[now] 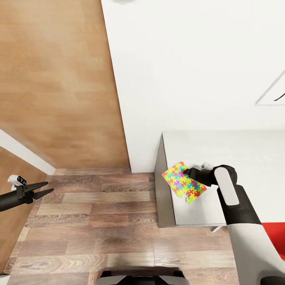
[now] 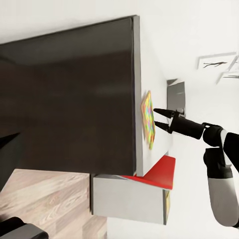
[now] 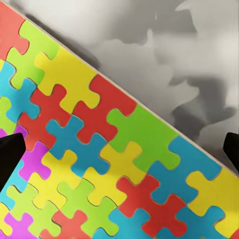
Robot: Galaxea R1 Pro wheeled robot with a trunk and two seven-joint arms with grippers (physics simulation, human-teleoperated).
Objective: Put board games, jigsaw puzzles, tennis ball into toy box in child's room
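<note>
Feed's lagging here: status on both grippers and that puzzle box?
Right gripper open, jaws over the jigsaw puzzle, not closed on it. Puzzle flat at the table corner. Left gripper open, empty, out over floor. Nothing in the way.

A room in a home, rendered by a simulator: wood-plank floor [image 1: 91, 221], plain white wall [image 1: 190, 71], a framed picture [image 1: 273, 93] on it, pale worktop [image 1: 237, 158] carrying a colourful jigsaw box [image 1: 183, 183].
</note>
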